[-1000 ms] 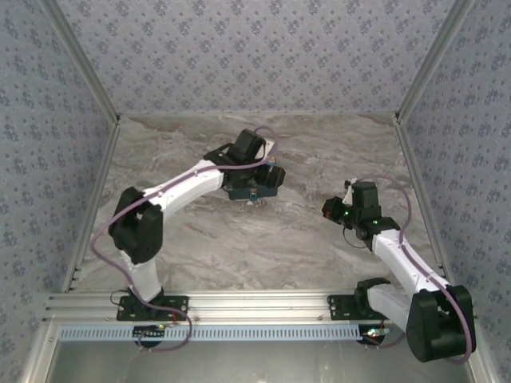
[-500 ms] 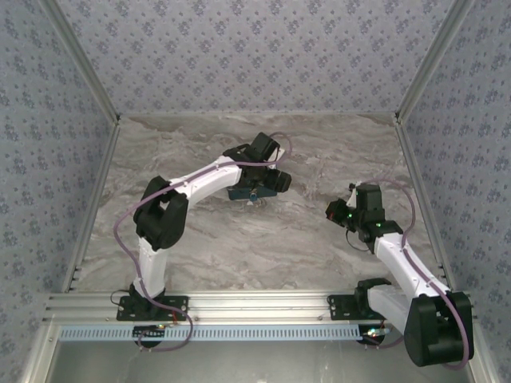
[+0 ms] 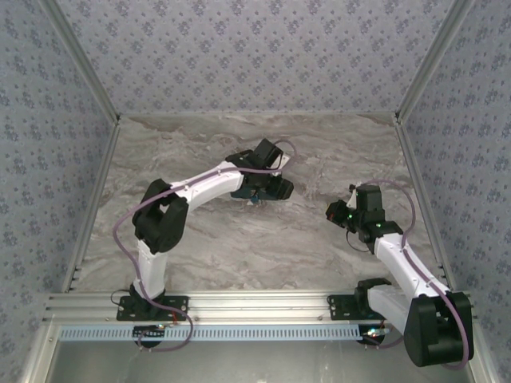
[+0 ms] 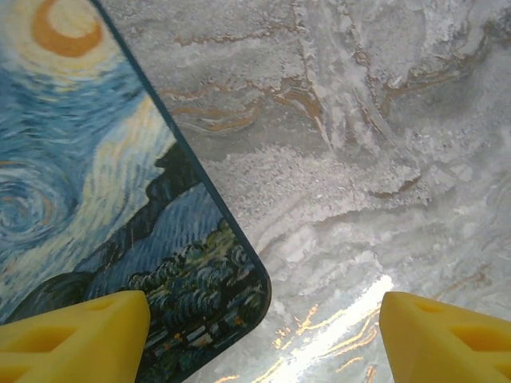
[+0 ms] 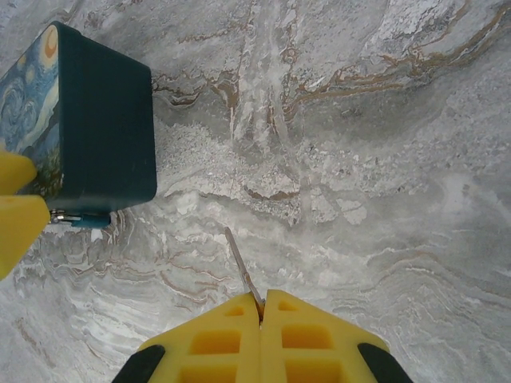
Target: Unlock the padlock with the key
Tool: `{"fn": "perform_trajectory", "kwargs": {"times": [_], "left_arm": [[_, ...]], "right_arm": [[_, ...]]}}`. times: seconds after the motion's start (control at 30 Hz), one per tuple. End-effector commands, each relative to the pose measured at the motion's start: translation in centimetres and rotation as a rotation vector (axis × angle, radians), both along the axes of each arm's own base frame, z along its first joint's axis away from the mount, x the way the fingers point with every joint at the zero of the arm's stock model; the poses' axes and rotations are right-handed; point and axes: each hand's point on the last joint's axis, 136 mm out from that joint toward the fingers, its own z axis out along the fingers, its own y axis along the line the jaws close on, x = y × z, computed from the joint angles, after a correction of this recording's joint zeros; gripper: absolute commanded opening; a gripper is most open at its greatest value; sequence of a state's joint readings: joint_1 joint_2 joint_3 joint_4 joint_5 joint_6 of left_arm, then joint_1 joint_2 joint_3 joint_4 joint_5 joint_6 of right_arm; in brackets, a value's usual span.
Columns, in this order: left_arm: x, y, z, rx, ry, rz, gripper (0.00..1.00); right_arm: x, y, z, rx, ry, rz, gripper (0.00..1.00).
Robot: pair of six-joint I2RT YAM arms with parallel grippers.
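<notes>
My right gripper [image 5: 261, 307] is clenched on the key [image 5: 239, 265], a thin sliver jutting forward from its yellow fingertips above the grey-white marble table [image 5: 367, 128], which is veined in brown. Ahead and to the left of it, the tiny blue padlock [image 5: 78, 219] sits against the lower edge of the starry-night box [image 5: 104, 112]. My left gripper [image 4: 259, 339] is spread wide over that box's rounded corner, grasping nothing. Blue-grey floral wallpaper [image 3: 255, 56] encloses the table on three sides. An aluminium rail [image 3: 239, 303] runs along the near edge.
</notes>
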State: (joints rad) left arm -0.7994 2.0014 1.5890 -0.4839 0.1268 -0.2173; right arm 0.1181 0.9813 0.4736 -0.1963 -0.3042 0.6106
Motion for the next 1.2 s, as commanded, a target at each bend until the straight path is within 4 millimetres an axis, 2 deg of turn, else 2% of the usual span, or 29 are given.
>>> {"fn": "perform_trajectory", "kwargs": {"times": [0.0, 0.17, 0.37, 0.5, 0.57, 0.67, 0.83, 0.93, 1.03, 1.17], "left_arm": [[-3.6, 0.5, -1.6, 0.039, 0.099, -0.049, 0.75], [-4.9, 0.3, -0.3, -0.003, 0.087, -0.056, 0.75], [-4.6, 0.2, 2.8, -0.069, 0.025, -0.048, 0.77], [-4.3, 0.6, 5.1, -0.112, -0.021, -0.039, 0.79], [-4.0, 1.5, 6.0, -0.138, -0.037, -0.015, 0.80], [-3.4, 3.9, 6.9, -0.194, -0.054, 0.048, 0.81], [-2.8, 8.9, 6.7, -0.337, -0.049, 0.130, 0.83], [-2.4, 11.0, 6.3, -0.454, -0.062, 0.135, 0.84], [-2.1, 12.5, 5.7, -0.521, -0.087, 0.117, 0.85], [-1.6, 13.3, 4.3, -0.543, -0.092, 0.099, 0.84]], "right_arm": [[-0.2, -0.1, 0.0, 0.009, 0.013, -0.008, 0.00], [-0.2, 0.1, 0.1, 0.017, 0.014, 0.001, 0.00], [0.2, 1.2, 0.7, 0.047, -0.002, 0.053, 0.00], [0.7, 2.7, 1.9, 0.074, -0.047, 0.110, 0.00], [1.1, 3.4, 2.5, 0.085, -0.072, 0.132, 0.00], [1.5, 4.9, 3.5, 0.105, -0.108, 0.173, 0.00], [2.7, 7.8, 4.5, 0.125, -0.150, 0.255, 0.00], [3.5, 9.3, 4.8, 0.126, -0.156, 0.290, 0.00], [4.5, 10.6, 5.2, 0.130, -0.163, 0.315, 0.00], [5.8, 12.1, 5.3, 0.133, -0.163, 0.340, 0.00]]}}
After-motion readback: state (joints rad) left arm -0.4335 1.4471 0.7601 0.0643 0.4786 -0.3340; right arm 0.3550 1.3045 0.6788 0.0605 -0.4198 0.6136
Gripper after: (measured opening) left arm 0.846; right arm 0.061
